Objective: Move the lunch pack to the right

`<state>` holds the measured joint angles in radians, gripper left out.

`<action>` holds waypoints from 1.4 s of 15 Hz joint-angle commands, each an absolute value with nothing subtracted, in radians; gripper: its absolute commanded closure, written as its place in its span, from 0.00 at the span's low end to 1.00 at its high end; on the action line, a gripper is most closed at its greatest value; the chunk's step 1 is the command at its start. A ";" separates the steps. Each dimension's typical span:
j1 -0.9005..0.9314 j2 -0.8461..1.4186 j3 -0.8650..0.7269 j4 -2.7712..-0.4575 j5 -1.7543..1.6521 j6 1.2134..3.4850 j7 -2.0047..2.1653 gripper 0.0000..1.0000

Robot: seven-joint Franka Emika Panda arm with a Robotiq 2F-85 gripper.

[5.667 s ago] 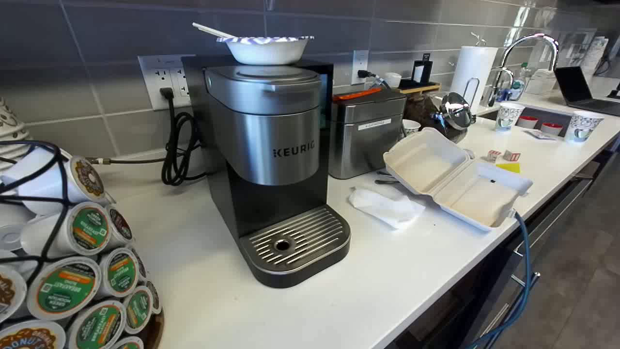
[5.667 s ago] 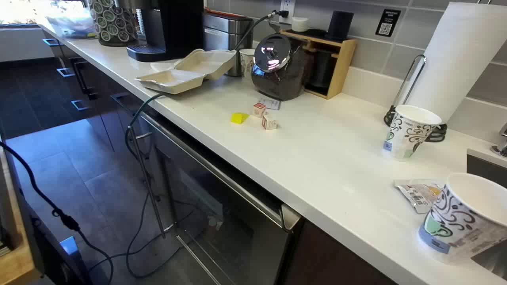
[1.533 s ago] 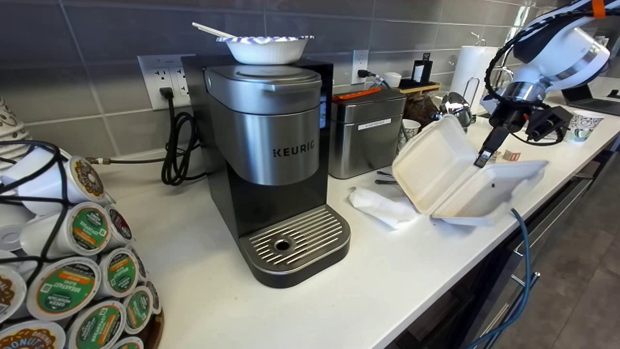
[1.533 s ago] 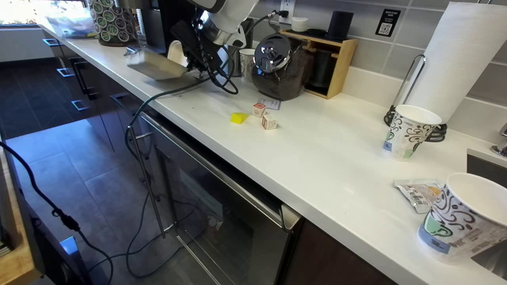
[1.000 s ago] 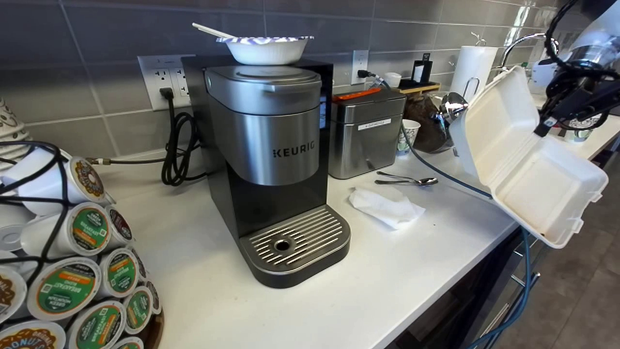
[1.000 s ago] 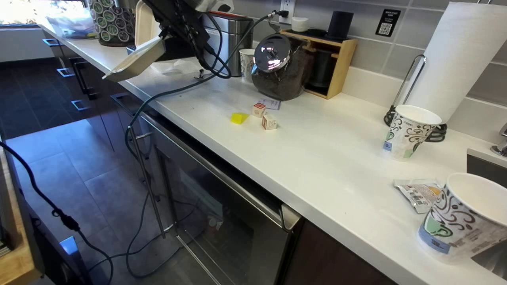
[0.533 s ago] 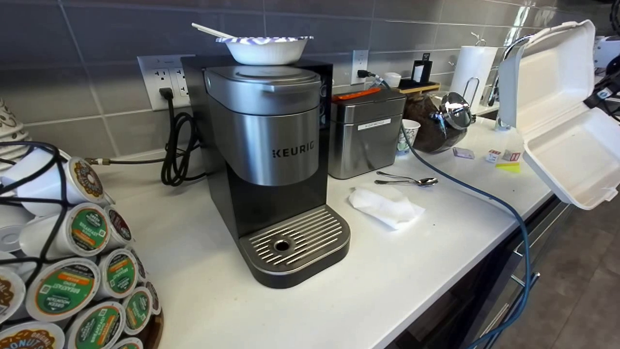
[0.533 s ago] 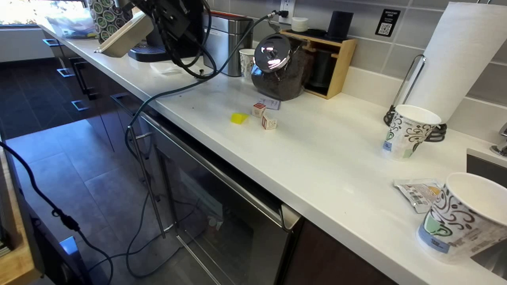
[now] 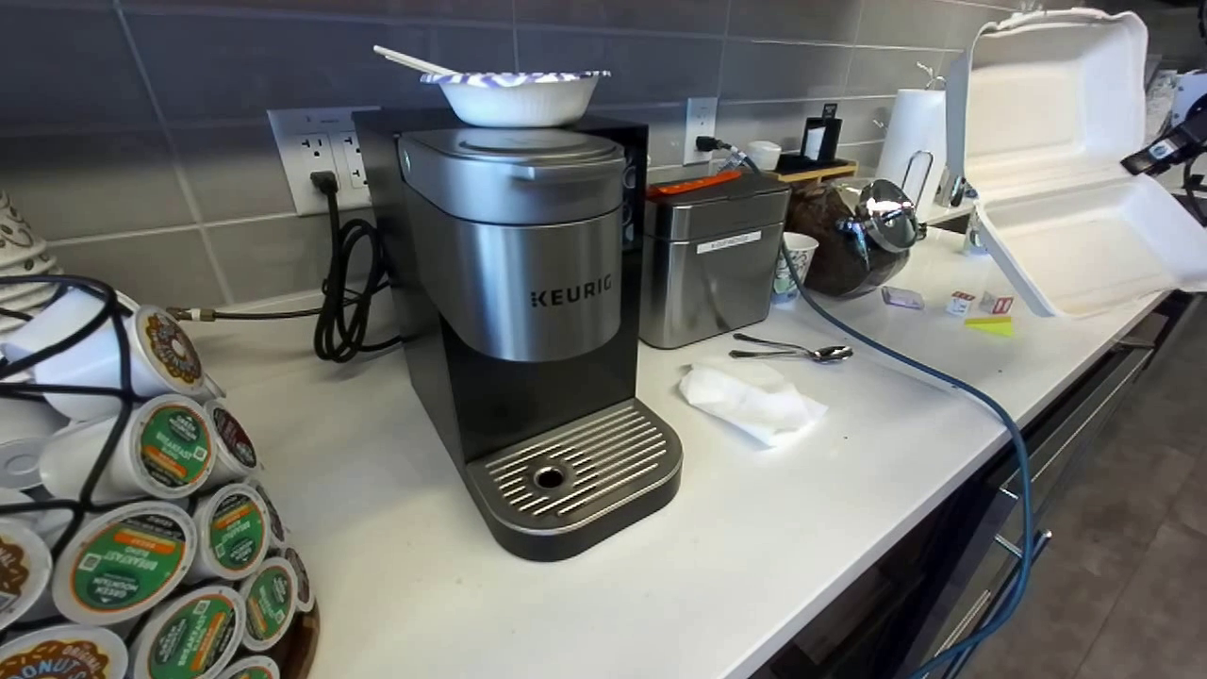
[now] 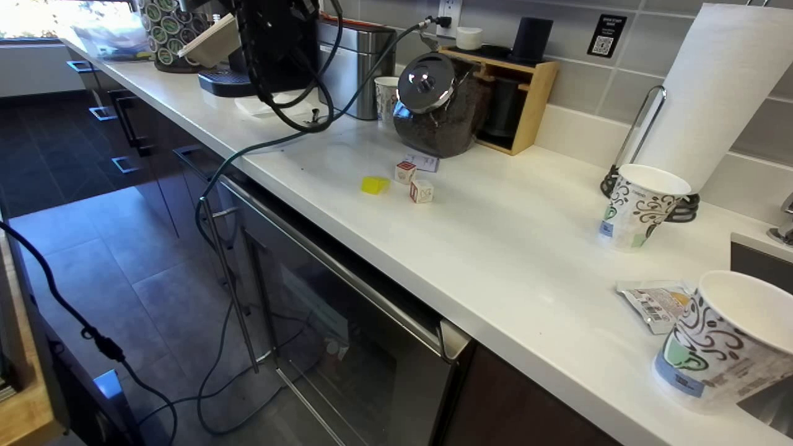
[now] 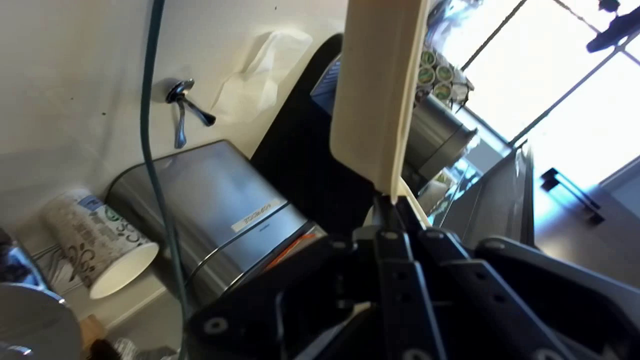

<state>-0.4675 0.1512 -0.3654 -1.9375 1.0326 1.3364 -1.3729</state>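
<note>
The lunch pack (image 9: 1056,99), a white foam clamshell spread open, hangs in the air above the counter at the right of an exterior view. Its lower half (image 9: 1084,240) tilts outward. My gripper (image 11: 393,202) is shut on its rim near the hinge, as the wrist view shows, with the foam rising edge-on from between the fingertips. Only the dark finger ends (image 9: 1146,158) and a bit of the wrist show at the first exterior view's right border. In an exterior view the pack (image 10: 215,44) is partly hidden behind my dark wrist and its looping cables.
A coffee maker (image 9: 528,283), metal tin (image 9: 717,269) and glass jar (image 9: 839,240) line the wall. A blue cable (image 9: 929,377) crosses the counter near spoons (image 9: 801,353) and a napkin (image 9: 750,401). Small cubes (image 10: 421,191), a yellow block (image 10: 375,184) and paper cups (image 10: 718,334) stand towards the sink.
Seconds ago the pack lay on the counter with no arm in view. It has since been gripped, lifted and carried rightward in an exterior view; over the last half second it rose and turned.
</note>
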 commanded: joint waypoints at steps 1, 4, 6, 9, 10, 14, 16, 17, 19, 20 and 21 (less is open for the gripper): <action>-0.520 0.233 -0.417 -1.874 1.141 1.281 -1.264 0.99; -0.569 0.297 -0.450 -1.872 1.206 1.291 -1.208 0.99; -0.602 0.349 -0.453 -1.883 1.255 1.311 -1.182 0.99; -0.614 0.333 -0.442 -1.896 1.223 1.328 -1.210 0.98; -0.617 0.340 -0.441 -1.894 1.223 1.327 -1.214 0.98; -0.629 0.347 -0.434 -1.867 1.304 1.312 -1.113 0.99; -0.653 0.383 -0.439 -1.820 1.363 1.298 -1.001 0.99; -0.666 0.399 -0.439 -1.798 1.387 1.292 -0.947 0.99; -0.695 0.437 -0.438 -1.751 1.421 1.309 -0.838 0.99; -0.709 0.453 -0.434 -1.730 1.437 1.319 -0.785 0.99; -0.721 0.477 -0.431 -1.710 1.451 1.335 -0.738 0.99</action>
<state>-0.6785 0.3942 -0.4426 -1.7929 1.3887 1.3274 -0.8788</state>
